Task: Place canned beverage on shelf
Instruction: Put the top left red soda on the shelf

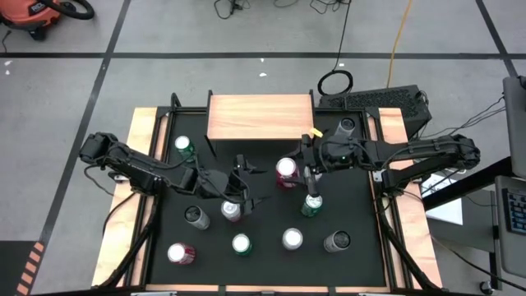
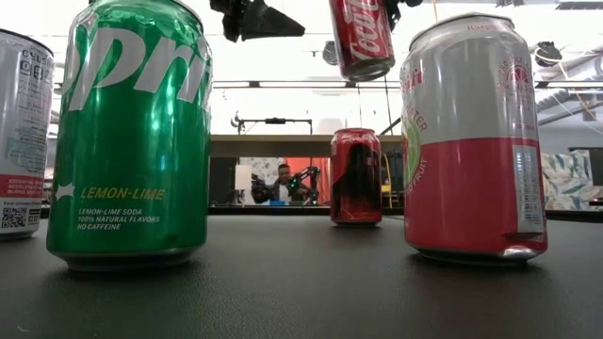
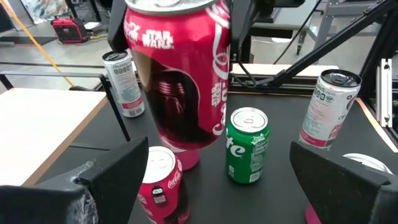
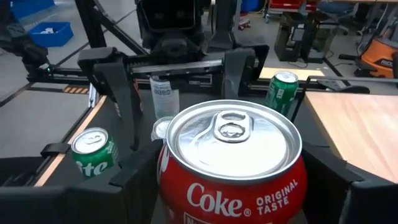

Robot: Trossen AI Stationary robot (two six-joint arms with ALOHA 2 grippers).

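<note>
A red Coke can (image 1: 286, 171) hangs above the middle of the black table, with my right gripper (image 1: 296, 168) shut on it. It fills the right wrist view (image 4: 231, 163) and shows high in the low view (image 2: 363, 38). Facing it from the table's left side, my left gripper (image 1: 244, 187) stands open, its fingers (image 3: 118, 174) wide apart and short of the can. The shelf (image 1: 259, 117), a light wood top on thin black legs, stands at the table's far edge behind both grippers. My right gripper pinches the Coke can's upper side wall (image 3: 214, 31) between its two fingers (image 3: 241, 25), one on either side. The fingers come nearly level from the table's right side. The can is lifted clear of the table, top up, tilted a little.
Several cans stand on the table under and around the grippers: a green Sprite (image 1: 311, 204), a red one (image 1: 232, 210), a green-and-white one (image 1: 184, 146) by the shelf, and a row near the front edge (image 1: 292, 239). Wooden side rails (image 1: 123, 214) bound the table.
</note>
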